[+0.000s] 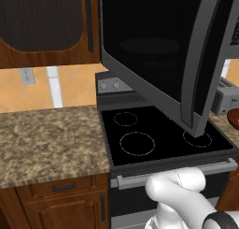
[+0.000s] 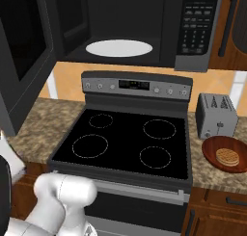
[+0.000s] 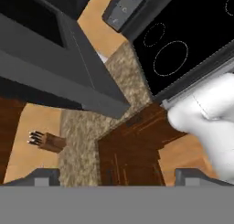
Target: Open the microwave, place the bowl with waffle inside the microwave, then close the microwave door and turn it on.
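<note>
The microwave (image 2: 130,28) cavity gapes unobstructed above the stove (image 2: 128,141), while its door (image 1: 163,50) juts out on the left.

One microwave (image 2: 144,23) with one turntable plate (image 2: 119,48), one stove (image 2: 128,143) showing four burner rings, one toaster (image 2: 216,115), one bowl with waffle (image 2: 226,154).

My left base view looks forward and down from behind my arm, close to the swung-open microwave door (image 1: 158,50), with the stove (image 1: 163,134) below it. My right base view faces the same stove (image 2: 128,138) from the other side, showing the open microwave (image 2: 130,28) and the toaster (image 2: 217,115). My hand view sits low and rolled, looking past the door's edge (image 3: 68,77) at the stove's corner (image 3: 183,45) and tabletop (image 3: 87,141).
</note>
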Robot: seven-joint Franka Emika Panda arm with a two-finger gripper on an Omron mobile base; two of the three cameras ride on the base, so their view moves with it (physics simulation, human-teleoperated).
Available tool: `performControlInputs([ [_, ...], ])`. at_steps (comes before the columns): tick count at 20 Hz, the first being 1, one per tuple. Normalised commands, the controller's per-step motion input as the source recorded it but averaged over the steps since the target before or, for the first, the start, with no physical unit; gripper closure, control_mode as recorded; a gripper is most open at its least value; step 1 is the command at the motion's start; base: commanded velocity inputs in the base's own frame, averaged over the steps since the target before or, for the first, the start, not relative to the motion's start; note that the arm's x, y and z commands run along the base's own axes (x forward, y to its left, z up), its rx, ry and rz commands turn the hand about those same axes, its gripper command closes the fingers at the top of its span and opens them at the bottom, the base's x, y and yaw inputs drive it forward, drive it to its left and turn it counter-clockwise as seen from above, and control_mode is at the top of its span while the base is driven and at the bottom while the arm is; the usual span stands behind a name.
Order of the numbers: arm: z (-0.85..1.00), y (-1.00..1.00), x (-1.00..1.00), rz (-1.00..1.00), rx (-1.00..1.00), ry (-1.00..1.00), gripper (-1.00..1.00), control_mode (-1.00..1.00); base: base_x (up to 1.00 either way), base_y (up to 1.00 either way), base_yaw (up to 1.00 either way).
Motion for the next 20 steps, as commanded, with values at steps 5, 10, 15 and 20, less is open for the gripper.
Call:
performControlInputs([
  [5, -0.05, -0.04, 0.46, 0.41, 0.94, 0.33, -1.00, -1.00, 0.00, 0.00, 0.00],
  [10, 0.00, -0.32, 0.39, 0.24, 0.88, 0.04, -1.00, -1.00, 0.00, 0.00, 0.00],
  [15, -0.14, -0.01, 0.90, 0.01, 0.48, -0.01, -1.00, -1.00, 0.00, 0.00, 0.00],
  [20, -0.19, 0.07, 0.51, 0.03, 0.07, 0.00, -1.00, -1.00, 0.00, 0.00, 0.00],
])
